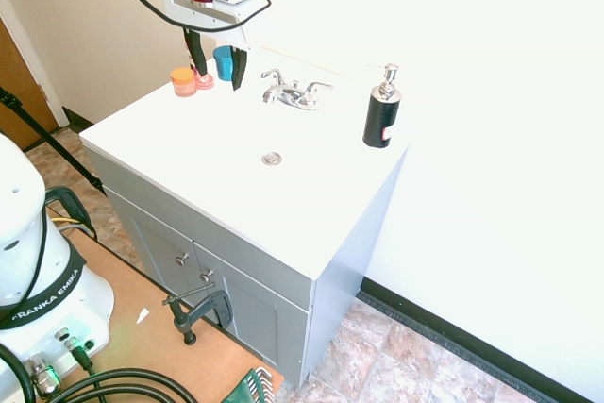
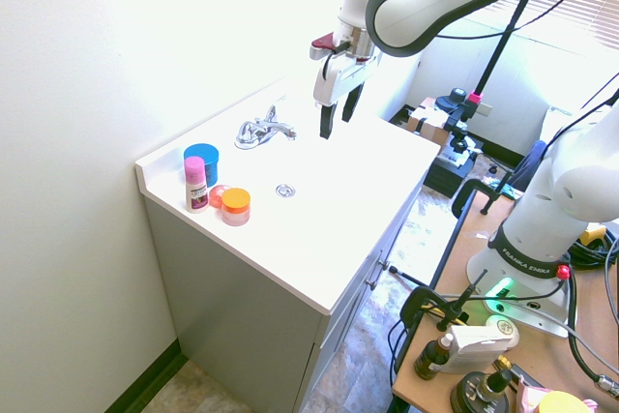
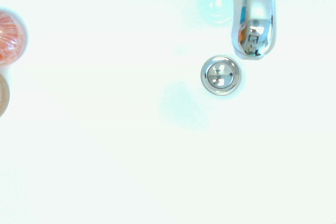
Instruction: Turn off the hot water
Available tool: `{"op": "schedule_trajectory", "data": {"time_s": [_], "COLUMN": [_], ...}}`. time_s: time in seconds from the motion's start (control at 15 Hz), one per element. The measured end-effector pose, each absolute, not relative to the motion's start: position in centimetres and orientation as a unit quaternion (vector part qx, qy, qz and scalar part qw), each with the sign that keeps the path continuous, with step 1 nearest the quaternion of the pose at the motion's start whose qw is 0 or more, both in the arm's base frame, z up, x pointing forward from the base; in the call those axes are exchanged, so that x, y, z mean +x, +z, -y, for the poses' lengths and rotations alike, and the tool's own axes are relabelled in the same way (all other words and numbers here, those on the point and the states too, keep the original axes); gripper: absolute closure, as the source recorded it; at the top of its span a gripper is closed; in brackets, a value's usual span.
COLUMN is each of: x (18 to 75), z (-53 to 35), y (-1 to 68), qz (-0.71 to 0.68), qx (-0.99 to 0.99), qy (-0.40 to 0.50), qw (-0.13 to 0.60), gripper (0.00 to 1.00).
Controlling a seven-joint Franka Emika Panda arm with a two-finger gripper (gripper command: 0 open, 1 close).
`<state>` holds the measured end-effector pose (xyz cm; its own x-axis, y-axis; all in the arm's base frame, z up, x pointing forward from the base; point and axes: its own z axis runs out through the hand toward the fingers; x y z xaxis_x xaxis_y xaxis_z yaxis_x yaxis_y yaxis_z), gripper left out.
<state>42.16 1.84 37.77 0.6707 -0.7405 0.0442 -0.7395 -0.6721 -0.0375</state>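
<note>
The two-handled chrome faucet (image 1: 294,92) stands at the back of the white vanity top (image 1: 189,139). Its left lever, the hot water handle (image 1: 272,76), points out toward the coloured containers; in the second exterior view this handle (image 2: 245,135) is the wing nearer those containers. No water runs from the spout (image 3: 253,19). My gripper (image 1: 216,65) hangs open and empty in the air, left of the faucet and above the counter, not touching the lever. The second exterior view shows the gripper (image 2: 337,113) with its dark fingers spread.
An orange-lidded jar (image 1: 183,81), a pink bottle (image 2: 196,184) and a blue cup (image 1: 223,61) stand left of the faucet, just behind the gripper. A black soap dispenser (image 1: 382,110) stands to the faucet's right. The drain (image 3: 221,75) lies in front of the spout.
</note>
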Motion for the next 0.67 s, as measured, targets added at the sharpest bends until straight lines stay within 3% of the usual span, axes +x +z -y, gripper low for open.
{"op": "schedule_trajectory", "data": {"time_s": [0.33, 0.67], "x": [44.6, 50.3], "z": [-3.2, -3.5], "y": [37.6, 35.2], "qz": [-0.419, -0.436], "qx": [-0.904, -0.879], "qy": [-0.085, -0.180], "qw": [0.001, -0.064], "gripper": [0.00, 0.00]}}
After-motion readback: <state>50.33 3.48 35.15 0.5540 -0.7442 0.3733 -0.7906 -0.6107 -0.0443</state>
